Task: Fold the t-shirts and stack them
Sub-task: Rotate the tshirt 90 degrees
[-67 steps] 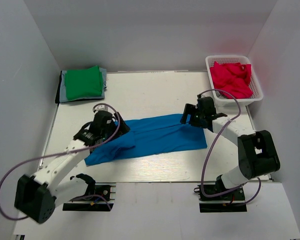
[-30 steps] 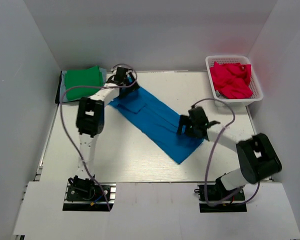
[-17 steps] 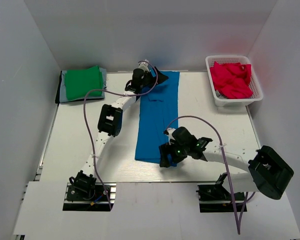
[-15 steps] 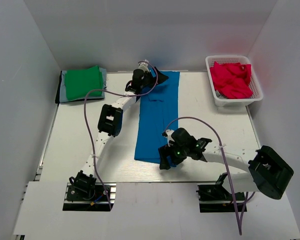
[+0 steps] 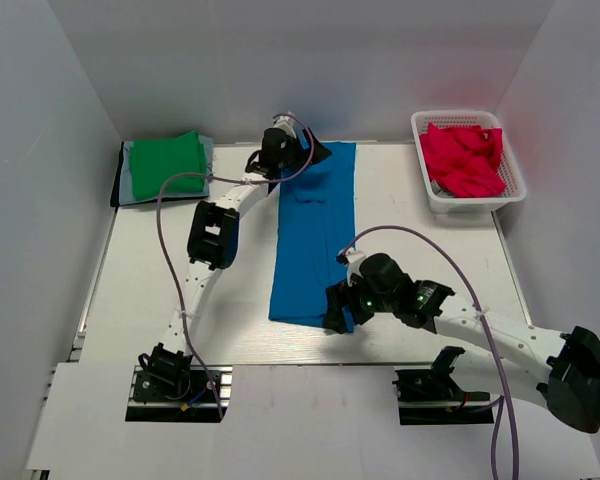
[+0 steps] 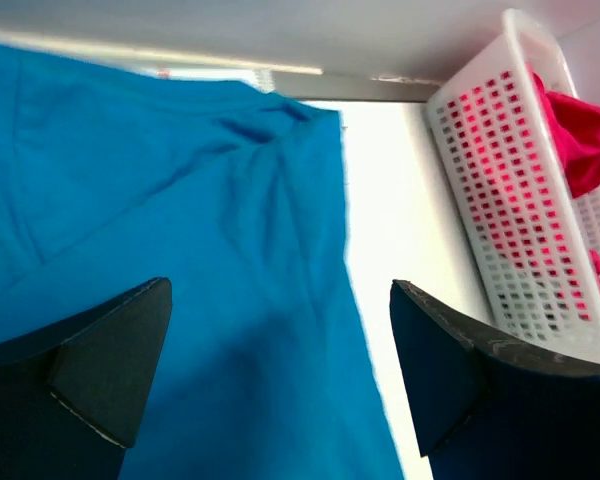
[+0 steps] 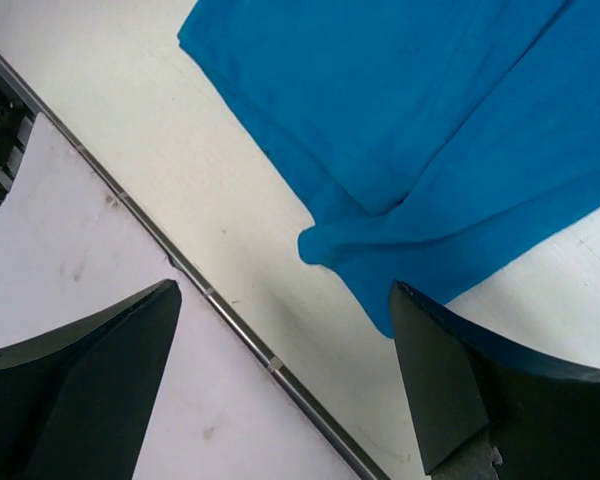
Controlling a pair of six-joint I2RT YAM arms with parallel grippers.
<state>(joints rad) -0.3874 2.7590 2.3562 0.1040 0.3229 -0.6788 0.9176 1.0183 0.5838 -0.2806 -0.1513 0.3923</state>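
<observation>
Both pincers are spread wide and neither is gripping anything.

My left pincer (image 6: 280, 288) is reached out to the far edge of the bench (image 5: 160, 270), over the far end of the blue t-shirt (image 5: 315, 240). The wrist cam shows blue cloth under and between the fingers, with nothing pinched. I can't tell if the tips touch the fabric. The shirt's right edge runs down the middle of that view, with bare bench past it.

My right pincer (image 7: 285, 288) is at the near end of the same shirt, by its near right corner. The wrist cam shows a small rumpled fold at the hem between the open fingers, again with no grip. The bench's front rail (image 7: 230, 310) is just beside that corner.

The blue shirt lies flat as a long narrow strip, running from the far edge to the near edge, mid-bench.

The green t-shirt (image 5: 165, 165) is folded on top of the grey and dark shirts (image 5: 123, 185) at the far left corner, well apart from the blue one.

The crimson-pink shirts (image 5: 465, 160) are bunched in the white basket (image 5: 475, 203) at the far right corner.
</observation>
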